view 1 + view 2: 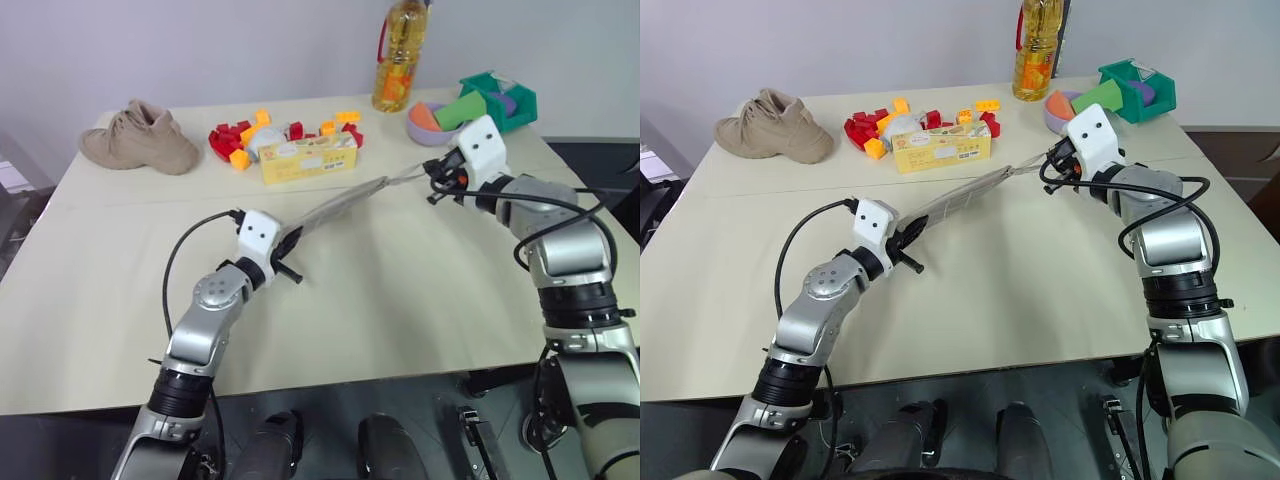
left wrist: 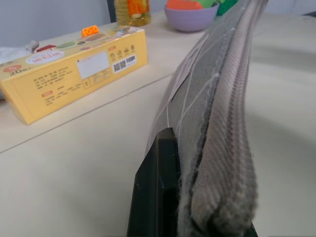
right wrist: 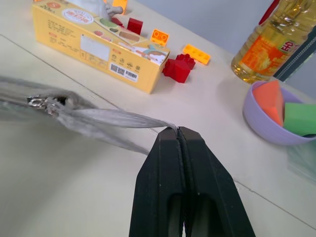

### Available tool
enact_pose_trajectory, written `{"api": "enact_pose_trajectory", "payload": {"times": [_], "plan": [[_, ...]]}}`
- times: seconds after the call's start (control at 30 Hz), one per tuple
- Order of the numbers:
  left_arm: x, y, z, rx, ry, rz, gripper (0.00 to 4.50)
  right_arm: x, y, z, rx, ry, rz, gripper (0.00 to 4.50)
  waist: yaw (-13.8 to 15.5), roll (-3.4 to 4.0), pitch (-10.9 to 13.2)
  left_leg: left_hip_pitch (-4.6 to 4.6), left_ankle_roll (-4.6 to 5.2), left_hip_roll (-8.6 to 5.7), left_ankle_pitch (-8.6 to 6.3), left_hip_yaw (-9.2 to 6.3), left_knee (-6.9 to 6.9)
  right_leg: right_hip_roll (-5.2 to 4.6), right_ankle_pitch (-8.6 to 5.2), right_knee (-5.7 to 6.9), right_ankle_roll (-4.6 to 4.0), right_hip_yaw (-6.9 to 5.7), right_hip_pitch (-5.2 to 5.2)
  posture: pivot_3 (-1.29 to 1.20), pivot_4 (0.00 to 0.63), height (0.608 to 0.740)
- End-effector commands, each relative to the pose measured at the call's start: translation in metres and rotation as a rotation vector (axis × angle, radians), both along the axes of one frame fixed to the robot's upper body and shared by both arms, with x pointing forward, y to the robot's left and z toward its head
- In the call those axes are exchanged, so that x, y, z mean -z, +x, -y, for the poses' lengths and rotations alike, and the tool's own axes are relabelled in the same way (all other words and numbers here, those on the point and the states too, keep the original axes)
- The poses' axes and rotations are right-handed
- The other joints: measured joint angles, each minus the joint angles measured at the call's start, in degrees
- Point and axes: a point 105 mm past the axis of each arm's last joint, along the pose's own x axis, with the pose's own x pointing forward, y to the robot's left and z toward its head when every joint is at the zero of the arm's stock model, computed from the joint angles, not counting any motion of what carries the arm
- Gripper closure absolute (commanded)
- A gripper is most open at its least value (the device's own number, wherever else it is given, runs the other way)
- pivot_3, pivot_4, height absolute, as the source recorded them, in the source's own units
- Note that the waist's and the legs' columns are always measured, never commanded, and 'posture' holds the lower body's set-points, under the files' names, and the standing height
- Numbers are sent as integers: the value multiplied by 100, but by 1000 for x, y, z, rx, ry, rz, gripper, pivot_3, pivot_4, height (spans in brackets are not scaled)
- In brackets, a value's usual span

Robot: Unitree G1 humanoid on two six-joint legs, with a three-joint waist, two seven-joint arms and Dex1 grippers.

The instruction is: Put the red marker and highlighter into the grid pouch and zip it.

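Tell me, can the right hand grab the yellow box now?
Probably not yet. The right hand is shut on the pouch's zipper loop, so it isn't free, though the yellow box sits near.

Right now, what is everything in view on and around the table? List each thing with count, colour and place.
grid pouch: one, grey with white lines, stretched above the table centre between both tools.
zipper loop: one, grey, pinched by the right tool.
yellow box: one, behind the pouch.
toy bricks: a scattered pile, red, orange and yellow, around the box.
shoe: one, tan, far left of the table.
oil bottle: one, amber, at the far edge.
bowl: one, purple, holding orange and green blocks.
bin: one, teal, far right corner.
table: one, beige.
left tool: black, shut on the pouch's near end.
right tool: black, shut on the loop.
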Motion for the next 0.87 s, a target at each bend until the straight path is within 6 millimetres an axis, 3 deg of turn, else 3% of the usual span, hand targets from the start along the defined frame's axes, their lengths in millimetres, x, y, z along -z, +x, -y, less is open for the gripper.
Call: {"api": "enact_pose_trajectory", "payload": {"times": [0.03, 0.17, 0.3, 0.37, 0.7, 0.87], "plan": [[7, -3, -14, -26, 13, -23, 4500, -4, -11, 1, -60, -28, -8, 4463, 14, 0, 0, 0, 1, 0, 0, 0, 0, 0, 0, 0, 0, 0, 1, 0, 150, 740], [9, -9, -19, -20, 1, -39, 3035, 14, -27, -10, -161, 11, -111, 3149, 10, 0, 0, 0, 12, 0, -7, -1, 0, 0, 0, 0, 0, 0, 0, 0, 150, 740], [18, -17, -39, -87, 30, -60, 826, 35, -43, -9, -220, -3, -176, 927, 27, 0, 0, -2, 14, 0, -8, -1, 1, -1, 0, -1, 0, 0, 0, 0, 150, 740], [26, -25, -54, -122, 38, -88, 21, 46, -53, -5, -246, 1, -187, 38, 31, 0, 0, -2, 15, 0, -9, -1, 1, -2, 0, -4, 0, 0, 1, 0, 150, 740], [53, -58, -131, -411, 7, -169, 21, 72, -61, 37, -127, 175, -125, 38, 48, 0, 0, 3, 19, 0, -12, -2, 2, -4, 0, -7, -1, -1, 11, 0, 150, 740], [54, -66, -146, -452, 21, -171, 21, 83, -62, 46, -97, 243, -145, 38, 45, 1, 0, 3, 19, 1, -12, -2, 1, -3, -1, -7, -1, -1, 10, 0, 150, 740]]}}
